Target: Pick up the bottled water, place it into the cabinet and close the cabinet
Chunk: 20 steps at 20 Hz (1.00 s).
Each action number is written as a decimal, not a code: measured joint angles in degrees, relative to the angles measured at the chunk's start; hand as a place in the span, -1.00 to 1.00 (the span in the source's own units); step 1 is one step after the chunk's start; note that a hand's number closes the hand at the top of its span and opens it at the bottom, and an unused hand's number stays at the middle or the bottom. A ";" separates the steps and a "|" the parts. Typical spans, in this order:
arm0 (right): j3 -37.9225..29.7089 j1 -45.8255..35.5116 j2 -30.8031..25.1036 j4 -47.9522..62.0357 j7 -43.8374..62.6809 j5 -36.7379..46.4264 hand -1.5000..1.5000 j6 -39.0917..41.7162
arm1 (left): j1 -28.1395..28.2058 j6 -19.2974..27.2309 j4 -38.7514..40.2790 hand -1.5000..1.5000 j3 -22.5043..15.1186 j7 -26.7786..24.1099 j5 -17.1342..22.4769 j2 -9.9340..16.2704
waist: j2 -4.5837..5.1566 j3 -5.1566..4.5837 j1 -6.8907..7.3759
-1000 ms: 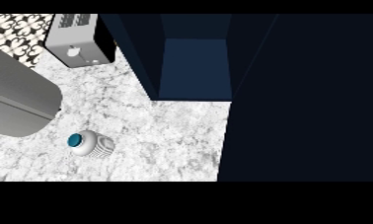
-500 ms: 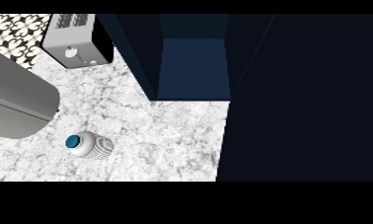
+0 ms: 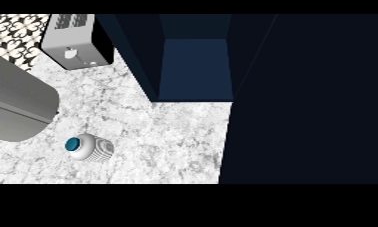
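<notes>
Marbled stone in white and grey on the counter (image 3: 162,131), smooth. Ribbed, clear-looking plastic on the bottled water (image 3: 90,147), with a glossy teal cap. Brushed silver metal on the toaster (image 3: 76,42). Matt dark-blue panels on the cabinet (image 3: 193,66). Smooth matt grey on the object at the left edge.

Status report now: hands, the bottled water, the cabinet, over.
No hand in view; grey object at left edge. Bottled water stands on counter, untouched. Cabinet open, nothing inside. Toaster beside it, off the path.
</notes>
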 measured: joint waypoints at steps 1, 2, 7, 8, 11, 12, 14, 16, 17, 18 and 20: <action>0.16 0.45 -0.56 -0.10 -0.44 0.07 -1.00 -0.13 | -0.68 0.11 0.29 -1.00 0.45 0.27 0.08 -0.21 | 0.00 0.00 -0.08; 0.70 0.45 -0.76 -0.26 -0.01 0.24 -1.00 -0.66 | -1.43 0.12 0.34 -1.00 1.59 0.76 0.46 -0.17 | 0.00 -0.01 -0.16; 2.98 0.17 -1.73 -0.07 -0.10 0.95 -1.00 -2.69 | -6.37 -0.07 3.43 -1.00 7.22 3.19 3.31 -0.86 | 0.02 -0.03 -0.28; 3.73 0.35 -1.87 -0.05 -0.35 1.15 -1.00 -3.25 | -7.05 -0.29 3.96 -1.00 8.56 3.27 4.19 -0.86 | -0.01 -0.04 -0.28; 2.48 -1.52 -2.46 0.06 0.55 1.21 -1.00 -3.75 | -10.24 -0.83 7.37 -1.00 11.79 3.29 6.64 -1.90 | 0.05 -0.05 -0.12; 2.97 -1.33 -2.83 0.03 0.61 1.32 -1.00 -4.01 | -10.59 -1.15 8.21 -1.00 13.01 2.90 7.64 -2.04 | 0.02 -0.06 -0.08; 3.35 -2.08 -2.77 0.17 0.99 1.48 -1.00 -4.79 | -11.62 -1.66 9.94 -1.00 14.76 3.00 8.95 -2.25 | 0.03 -0.05 -0.01; 4.17 -1.68 -3.26 0.27 0.63 1.74 -1.00 -5.57 | -12.71 -2.71 12.27 -1.00 17.06 2.31 11.05 -2.51 | -0.01 -0.05 -0.03; 4.55 -1.67 -3.49 0.28 0.68 1.84 -1.00 -5.88 | -13.39 -3.27 13.48 -1.00 18.27 1.87 12.02 -2.64 | -0.01 -0.05 -0.03; 5.23 -1.76 -3.48 0.27 0.84 2.06 -1.00 -6.52 | -13.90 -4.13 14.47 -1.00 19.56 1.65 13.23 -2.52 | -0.04 -0.06 -0.05; 5.31 -2.67 -3.43 0.56 1.26 2.35 -1.00 -7.29 | -15.17 -5.89 17.56 -1.00 21.34 0.06 15.32 -3.11 | -0.02 -0.07 0.01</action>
